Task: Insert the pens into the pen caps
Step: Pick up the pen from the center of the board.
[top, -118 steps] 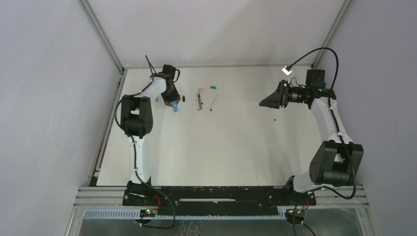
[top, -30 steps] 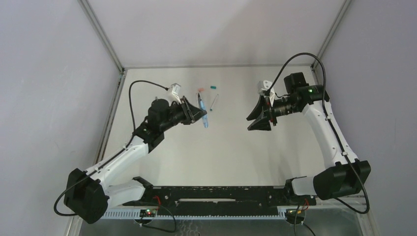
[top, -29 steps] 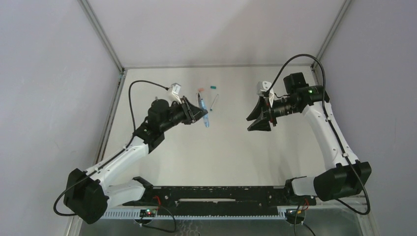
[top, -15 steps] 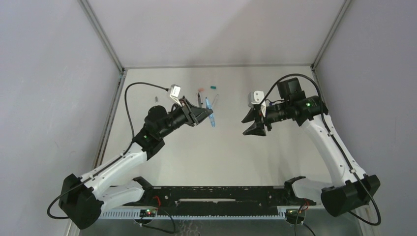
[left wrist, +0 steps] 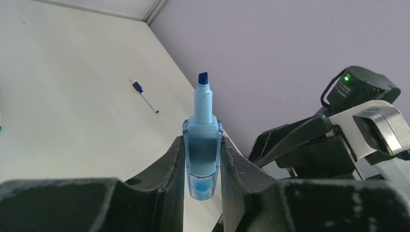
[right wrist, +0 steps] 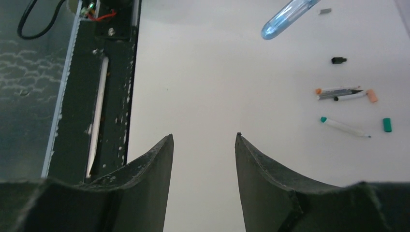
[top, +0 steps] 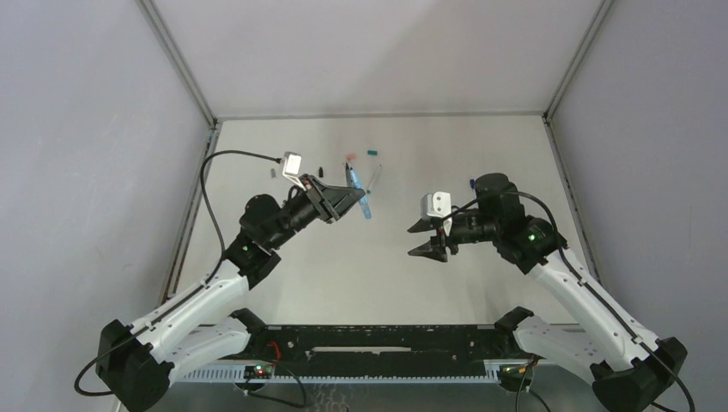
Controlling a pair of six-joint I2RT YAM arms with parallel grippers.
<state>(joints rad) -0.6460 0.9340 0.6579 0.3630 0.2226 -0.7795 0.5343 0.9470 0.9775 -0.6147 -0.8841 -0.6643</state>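
Black right gripper [top: 410,243] nearer, light-blue pen [left wrist: 202,145] clamped

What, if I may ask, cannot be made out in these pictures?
Top view: the teal cap and thin pens are too small to tell whether they are capped.
Left wrist view: the left pincer covers the light-blue pen's gripped sides.
Right wrist view: the top edge cuts that pen off.
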